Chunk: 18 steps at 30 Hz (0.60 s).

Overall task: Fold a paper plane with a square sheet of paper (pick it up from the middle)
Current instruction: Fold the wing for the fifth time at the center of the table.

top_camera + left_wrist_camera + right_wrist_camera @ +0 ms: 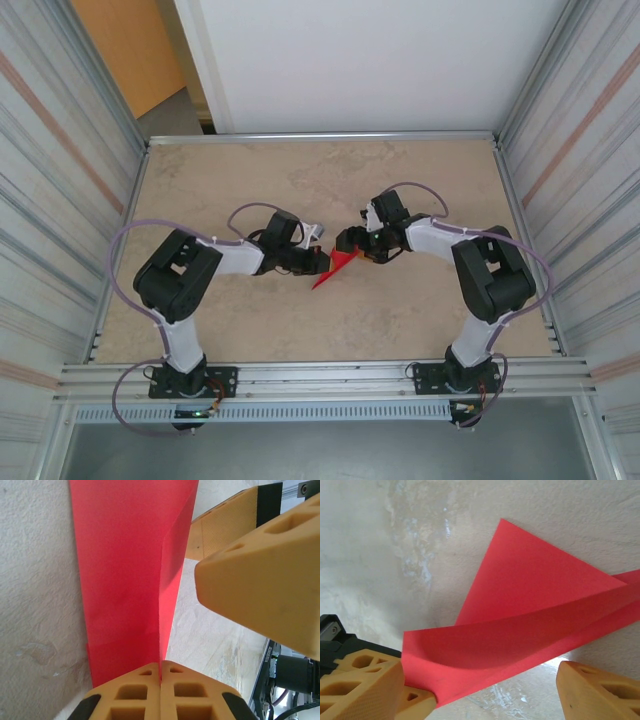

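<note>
Left tool (160,669): jaws fully closed, pinching the paper plane (125,570) at its fold, with the red paper running out from the seam between the fingers. Right tool (490,690): jaws wide apart, gripping nothing. A curled flap of the plane spans the gap and lies against one finger. The plane is over the middle of the table (300,180), between both tools, pointed tip toward the near edge.

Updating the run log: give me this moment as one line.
left gripper: shut on paper | right gripper: open, astride paper | paper: red, partly folded
</note>
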### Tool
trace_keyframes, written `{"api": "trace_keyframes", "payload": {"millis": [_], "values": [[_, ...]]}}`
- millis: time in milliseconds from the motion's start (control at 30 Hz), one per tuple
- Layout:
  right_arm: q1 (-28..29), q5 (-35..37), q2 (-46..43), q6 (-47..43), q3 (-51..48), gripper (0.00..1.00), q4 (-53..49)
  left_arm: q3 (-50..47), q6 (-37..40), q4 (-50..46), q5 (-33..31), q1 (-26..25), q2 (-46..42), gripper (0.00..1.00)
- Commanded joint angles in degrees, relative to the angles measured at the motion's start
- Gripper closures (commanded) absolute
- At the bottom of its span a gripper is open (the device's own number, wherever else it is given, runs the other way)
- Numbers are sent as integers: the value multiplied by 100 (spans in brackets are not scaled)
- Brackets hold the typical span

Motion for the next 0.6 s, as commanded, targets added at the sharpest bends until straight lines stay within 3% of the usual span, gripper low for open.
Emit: {"api": "trace_keyframes", "payload": {"millis": [0,567], "values": [[34,236,155,-153,175,22,-296,147,-91,21,234,59,141,95],[157,895,726,-128,549,29,-794,45,-159,279,316,119,287,91]]}}
